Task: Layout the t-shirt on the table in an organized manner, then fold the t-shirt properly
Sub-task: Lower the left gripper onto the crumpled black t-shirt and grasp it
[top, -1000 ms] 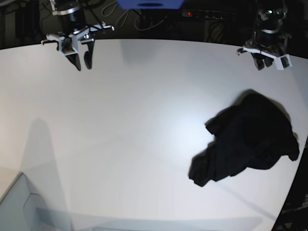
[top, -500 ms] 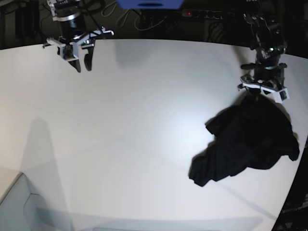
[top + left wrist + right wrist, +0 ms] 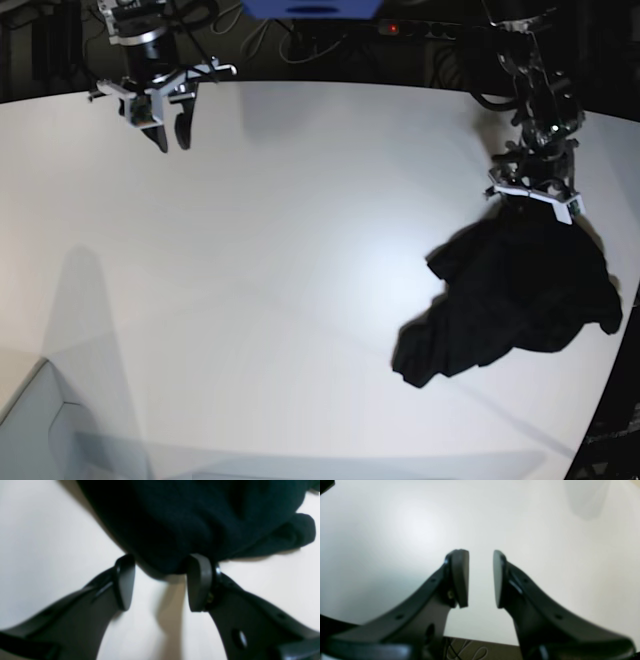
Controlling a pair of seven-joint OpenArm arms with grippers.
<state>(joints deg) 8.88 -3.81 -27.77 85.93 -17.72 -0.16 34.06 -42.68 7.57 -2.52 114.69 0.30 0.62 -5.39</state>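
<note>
The t-shirt lies crumpled in a dark heap on the right side of the white tabletop, close to the curved right edge, with one lobe reaching toward the near left and a small fold sticking out at its right. It is bunched rather than spread, and no print shows on the fabric. The left gripper is at the far end of the heap, low over the tabletop. In the left wrist view its two dark fingers stand apart with a bulge of the black fabric sitting at the gap between their tips; the right-hand pad touches or nearly touches the cloth, while the other pad stands just clear of it, so the jaws are spread and not clamped on the shirt. The right gripper hangs over the far left corner of the tabletop, well apart from the shirt. In the right wrist view its pads face each other across a narrow gap with only bare white surface behind them, so it is partly open and holds nothing.
</note>
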